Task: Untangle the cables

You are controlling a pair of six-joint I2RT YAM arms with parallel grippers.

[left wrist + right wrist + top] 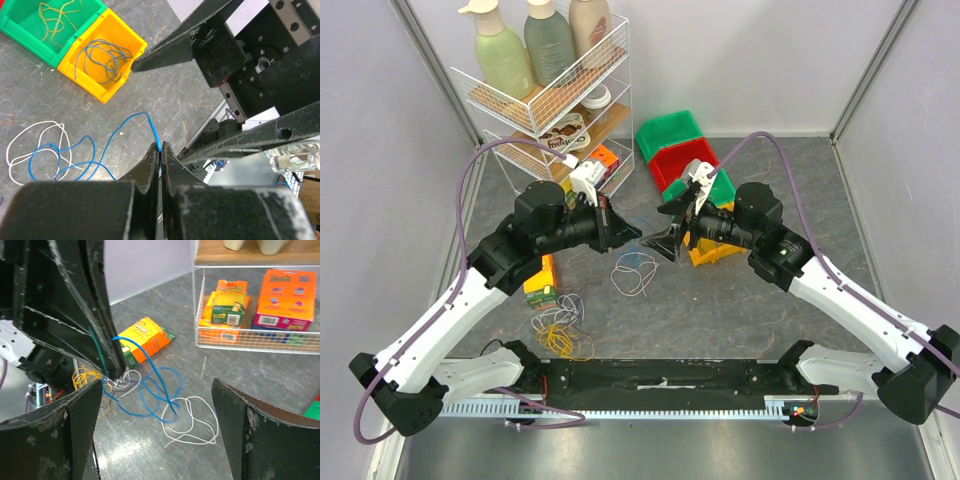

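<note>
Left wrist view: left gripper (160, 148) pinches the blue cable (131, 121) tight, right gripper (155, 390) gapes wide just beside it.

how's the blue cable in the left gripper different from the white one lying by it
Colour: the blue cable is bright blue, the white cable is white. Pose: one end of the blue cable rises off the table, while the white cable lies flat. State: the blue cable is pinched in the shut left gripper; no gripper holds the white cable. Both are thin, loopy wires, and their loops cross on the table.
</note>
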